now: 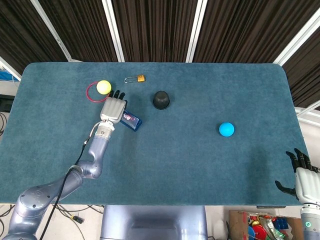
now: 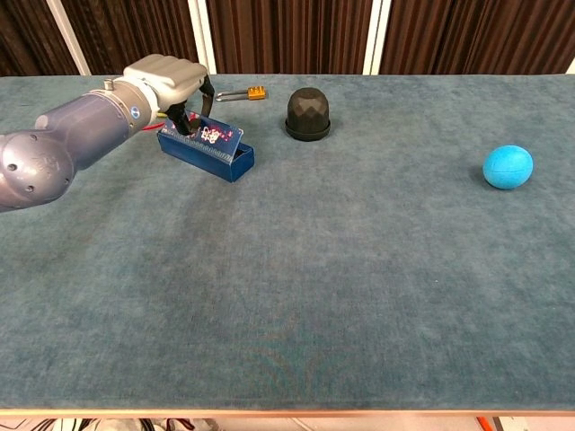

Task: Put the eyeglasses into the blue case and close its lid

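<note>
The blue case [image 1: 131, 120] [image 2: 212, 154] lies at the table's left rear, its patterned lid [image 2: 212, 136] tilted low over the tray. My left hand [image 1: 113, 107] [image 2: 167, 75] hangs over the case's left end with its fingers bent down onto the lid. The eyeglasses do not show in either view; the lid and hand cover the case's inside. My right hand [image 1: 301, 171] is off the table's near right corner, fingers spread, holding nothing.
A yellow ball [image 1: 103, 87] inside a red ring [image 1: 89, 93] sits just behind the left hand. A brass padlock [image 1: 136, 78] [image 2: 245, 92] and a black dome [image 1: 161, 99] [image 2: 308, 114] lie further right. A blue ball [image 1: 226, 129] [image 2: 508, 167] rests at mid right.
</note>
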### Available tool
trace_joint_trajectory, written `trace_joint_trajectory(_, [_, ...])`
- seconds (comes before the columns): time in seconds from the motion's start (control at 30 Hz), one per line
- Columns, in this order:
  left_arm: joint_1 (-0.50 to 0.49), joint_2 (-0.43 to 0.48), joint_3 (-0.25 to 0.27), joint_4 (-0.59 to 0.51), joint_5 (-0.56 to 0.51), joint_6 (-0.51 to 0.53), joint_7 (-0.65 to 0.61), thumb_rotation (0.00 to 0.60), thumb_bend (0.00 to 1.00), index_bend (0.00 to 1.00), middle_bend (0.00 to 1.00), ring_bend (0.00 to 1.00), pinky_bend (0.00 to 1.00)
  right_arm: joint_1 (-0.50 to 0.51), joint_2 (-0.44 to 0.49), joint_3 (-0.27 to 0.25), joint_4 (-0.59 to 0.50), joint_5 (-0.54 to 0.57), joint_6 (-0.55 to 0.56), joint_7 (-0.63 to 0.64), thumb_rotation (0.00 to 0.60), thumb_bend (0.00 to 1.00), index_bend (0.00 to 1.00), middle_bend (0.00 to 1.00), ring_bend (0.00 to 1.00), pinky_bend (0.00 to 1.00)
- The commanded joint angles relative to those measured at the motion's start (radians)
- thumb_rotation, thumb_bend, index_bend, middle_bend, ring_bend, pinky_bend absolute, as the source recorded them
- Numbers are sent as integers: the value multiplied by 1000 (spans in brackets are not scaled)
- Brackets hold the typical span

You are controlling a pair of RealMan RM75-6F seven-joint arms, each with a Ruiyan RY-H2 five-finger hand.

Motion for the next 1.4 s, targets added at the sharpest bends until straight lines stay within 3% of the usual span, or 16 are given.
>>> trace_joint_trajectory(0.03, [-19, -25, -11, 40, -10, -4, 9, 600, 447, 536, 192, 76, 119, 0, 0, 0, -1, 0, 0, 1, 600, 288, 132, 0, 0, 228])
trace_joint_trajectory(0.1, [-29, -39, -17, 66, -15, -8, 13, 600, 447, 463, 190, 76, 118, 0, 2, 1, -3, 1, 0, 2, 600, 288, 132, 0, 0, 228])
trace_joint_trajectory(0.23, [-45, -68, -29, 109, -40, -30, 39, 600, 443, 190, 165, 63, 104, 1, 5, 1, -6, 3, -4, 5, 600, 288, 132, 0, 0, 228])
trace_joint_trajectory(0.33, [-48, -78, -37, 118, -63, -48, 72, 600, 422, 41, 127, 44, 83, 1, 8, 1, -8, 7, -6, 8, 600, 288, 132, 0, 0, 228])
trace_joint_trajectory(0.47, [-51, -80, -53, 112, -78, -22, 90, 600, 307, 0, 80, 25, 66, -1, 9, 1, -8, 7, -3, 8, 600, 288, 132, 0, 0, 228])
trace_joint_trajectory(0.67, [-38, -35, -65, 27, -49, 88, 84, 600, 283, 0, 63, 19, 59, 0, 11, 2, -10, 10, -7, 12, 600, 289, 132, 0, 0, 228])
trace_joint_trajectory(0.9, [98, 184, -29, -366, -38, 193, 128, 600, 246, 0, 54, 17, 59, 0, 13, 1, -11, 5, -4, 16, 600, 288, 132, 0, 0, 228])
trace_joint_trajectory(1.1, [278, 460, 74, -829, -45, 338, 240, 600, 244, 0, 40, 18, 45, 0, 10, -2, 6, -33, 9, 30, 600, 223, 122, 0, 0, 228])
trace_joint_trajectory(1.33, [492, 720, 205, -1186, 58, 498, 134, 600, 245, 7, 32, 18, 44, -4, -8, 3, 47, -98, 54, 67, 600, 166, 46, 0, 0, 228])
trace_joint_trajectory(1.4, [541, 772, 239, -1231, 110, 530, 81, 600, 245, 7, 30, 18, 44, -7, -12, 5, 54, -106, 62, 81, 600, 166, 41, 0, 0, 228])
